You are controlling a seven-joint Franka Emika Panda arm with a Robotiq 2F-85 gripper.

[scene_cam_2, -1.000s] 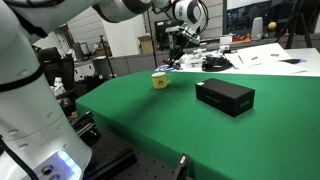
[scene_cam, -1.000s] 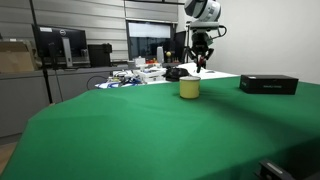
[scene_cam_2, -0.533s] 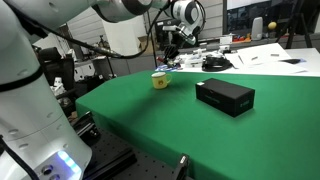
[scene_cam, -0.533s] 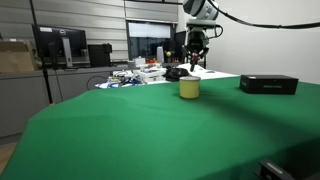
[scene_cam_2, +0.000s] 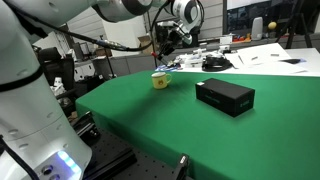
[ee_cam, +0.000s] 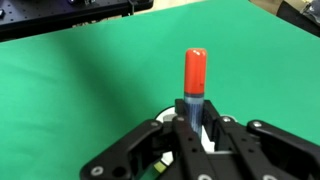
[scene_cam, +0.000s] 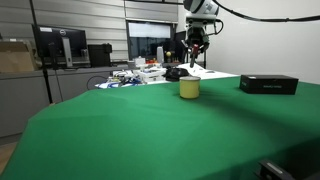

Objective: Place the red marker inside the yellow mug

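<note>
Green table [scene_cam: 140, 130] | flat black box [scene_cam: 268, 84] lying on it, near one edge | dark monitor [scene_cam: 60, 45] behind | cardboard box [scene_cam: 14, 57] beside monitor | cluttered desk [scene_cam: 135, 75] beyond table

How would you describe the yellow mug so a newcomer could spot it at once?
Start from the big green table. Near its far side, roughly below the raised tool, stands the yellow mug. It is a small upright mustard cylinder, the only yellow thing on the cloth, unlike the flat black box lying apart from it.
</note>
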